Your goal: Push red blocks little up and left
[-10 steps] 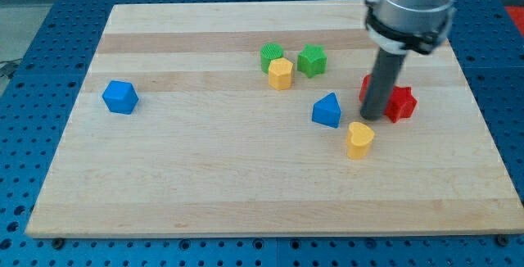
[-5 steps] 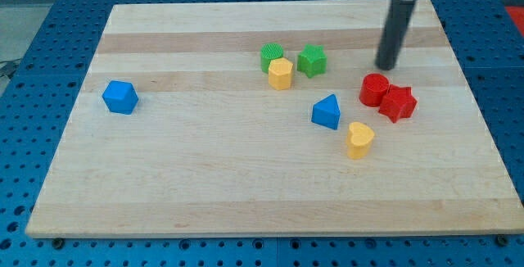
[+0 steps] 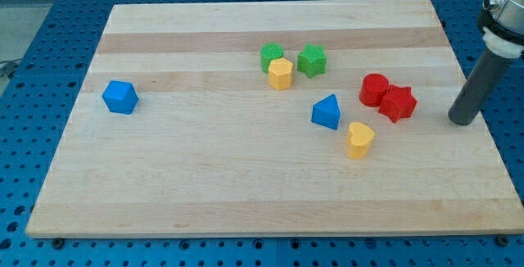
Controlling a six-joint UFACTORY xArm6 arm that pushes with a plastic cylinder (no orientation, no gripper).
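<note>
The wooden bench (image 3: 246,185) carries small blocks. The red cylinder (image 3: 374,89) and red star (image 3: 398,103) touch, just right of the blue triangular block (image 3: 327,111). They are judged light, rigid, easily slid; contact is best made at the star's lower right. No claw is fitted; my tip (image 3: 462,122) rests right of the star, apart.

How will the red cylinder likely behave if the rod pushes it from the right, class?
The red cylinder stands squat on its flat end, so it probably slides, not tips. It touches the red star block, so both likely move together. My tip sits right of them.
</note>
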